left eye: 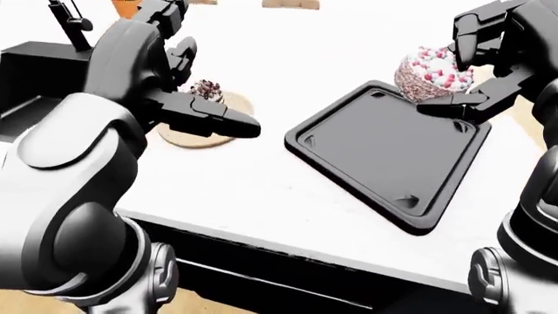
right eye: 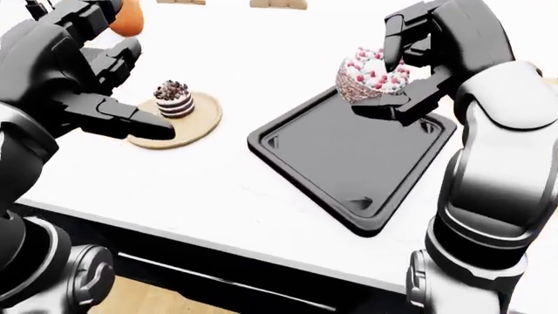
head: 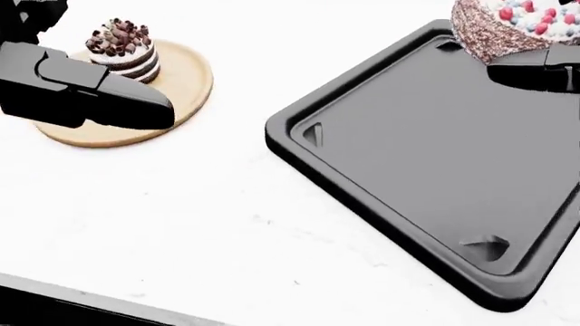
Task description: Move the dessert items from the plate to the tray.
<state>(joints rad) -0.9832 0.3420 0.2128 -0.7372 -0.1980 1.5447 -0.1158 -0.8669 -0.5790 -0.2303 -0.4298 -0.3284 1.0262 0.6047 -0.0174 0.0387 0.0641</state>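
Note:
A black tray (head: 435, 156) lies on the white counter at the right. My right hand (right eye: 403, 72) is shut on a pink sprinkled cake (right eye: 368, 77) and holds it tilted above the tray's top corner. A small layered chocolate cake (head: 124, 49) stands on a round tan plate (head: 185, 85) at the left. My left hand (right eye: 118, 98) is open and empty, its fingers (head: 117, 102) stretched over the plate's near edge, just below the chocolate cake and apart from it.
The white counter (head: 181, 224) ends in an edge at the bottom of the views, with a dark cabinet face below. A black sink area with a faucet (left eye: 70, 26) lies at the top left. An orange object (right eye: 129, 18) stands beyond the plate.

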